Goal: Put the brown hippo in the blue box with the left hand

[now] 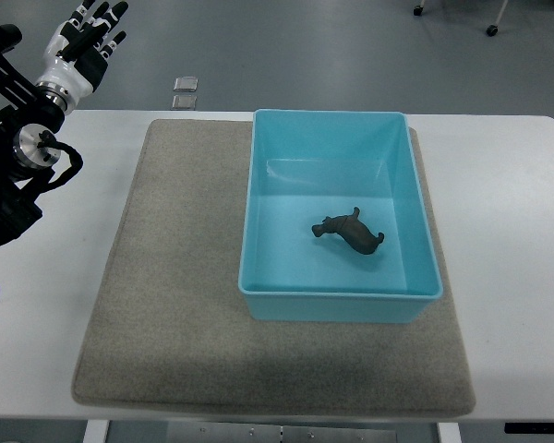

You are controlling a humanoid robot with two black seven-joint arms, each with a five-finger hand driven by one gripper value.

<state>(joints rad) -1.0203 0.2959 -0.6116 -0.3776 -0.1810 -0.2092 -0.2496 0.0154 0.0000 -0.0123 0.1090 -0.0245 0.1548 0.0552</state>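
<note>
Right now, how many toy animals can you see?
1. The brown hippo lies on the floor of the blue box, toward its near right. Nothing else seems hidden.

My table (517,203): white, under grey felt mat (175,277) spread across its middle. Beyond table's far edge, two small clear squares (186,92) on grey floor (305,46); caster wheels (490,30) farther back.
</note>
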